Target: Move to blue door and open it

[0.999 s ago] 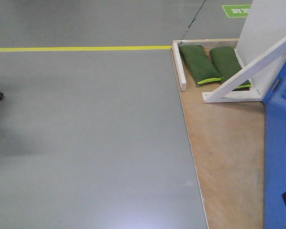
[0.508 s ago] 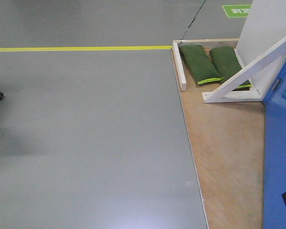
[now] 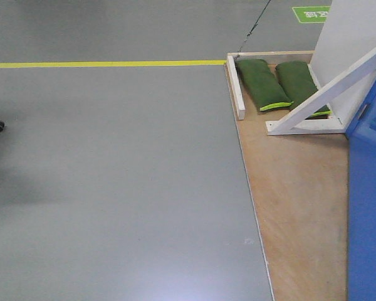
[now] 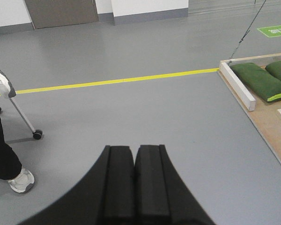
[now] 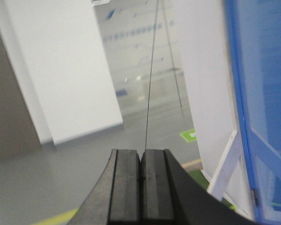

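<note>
My left gripper [image 4: 134, 154] and right gripper [image 5: 140, 157] were closed on nothing. The door [image 3: 368, 213] stood close on my right: stiff, glossy, likely heavy, so I judged its lever, out of view, the hold.

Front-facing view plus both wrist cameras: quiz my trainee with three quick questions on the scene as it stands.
1. True or false: the left gripper and the right gripper are both shut, holding nothing.
2. In the front view, the glossy bright-blue door panel stands at the: A) left edge B) right edge C) centre.
3. How many dark green sandbags lie on the light plywood platform?
Key: 1 true; 2 B; 3 two.
</note>
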Robot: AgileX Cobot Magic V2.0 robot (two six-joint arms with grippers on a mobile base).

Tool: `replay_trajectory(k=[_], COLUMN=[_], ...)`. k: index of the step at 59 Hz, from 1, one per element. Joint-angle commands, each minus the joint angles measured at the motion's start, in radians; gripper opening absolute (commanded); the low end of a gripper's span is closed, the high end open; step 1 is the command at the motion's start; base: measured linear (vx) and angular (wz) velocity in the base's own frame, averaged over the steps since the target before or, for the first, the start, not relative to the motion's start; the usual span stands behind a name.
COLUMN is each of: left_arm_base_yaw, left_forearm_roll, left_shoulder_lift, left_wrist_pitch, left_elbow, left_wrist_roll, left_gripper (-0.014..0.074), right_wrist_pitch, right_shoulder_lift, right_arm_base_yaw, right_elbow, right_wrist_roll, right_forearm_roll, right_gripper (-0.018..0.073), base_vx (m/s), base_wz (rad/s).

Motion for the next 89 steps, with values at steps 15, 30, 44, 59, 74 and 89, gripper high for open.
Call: replay_trajectory(k=[15, 30, 44, 59, 74, 89], left_arm_base_yaw=[-0.003, -0.003, -0.003, -0.003, -0.003, -0.003], left_forearm_roll=[-0.005, -0.005, -0.005, -0.005, -0.005, -0.005], left_shoulder_lift=[-0.015, -0.015, -0.015, -0.015, -0.015, -0.015], left_wrist_pitch=[-0.077, -0.077, -0.077, -0.077, -0.077, -0.077], left_elbow=[0.001, 0.001, 0.001, 0.001, 0.001, 0.001], left_wrist_roll=[-0.003, -0.003, -0.003, -0.003, -0.003, -0.003], left_gripper=[0.0070, 0.0070, 0.0070, 0.0070, 0.0070, 0.0070], right_wrist_pitch=[-0.249, -0.458, -0.505, -0.531, -0.686, -0.972], right_shoulder_lift=[0.162, 0.305, 0.452, 0.561, 0.594, 0.605], right_arm_base_yaw=[-0.224, -0.362, -0.394, -0.394, -0.394, -0.466], right_elbow=[-0.238, -0.312, -0.387, -0.493, -0.601, -0.635], right_wrist_roll=[0.001, 0.001, 0.001, 0.001, 0.001, 0.001], right_forearm_roll=[0.529, 0.786, 0.842, 0.842, 0.842, 0.838], right_gripper=[0.0002, 0.0002, 0.0002, 0.0002, 0.0002, 0.0002], base_vx=[0.00, 0.00, 0.00, 0.00, 0.00, 0.00], base_wz=[0.00, 0.00, 0.00, 0.00, 0.00, 0.00])
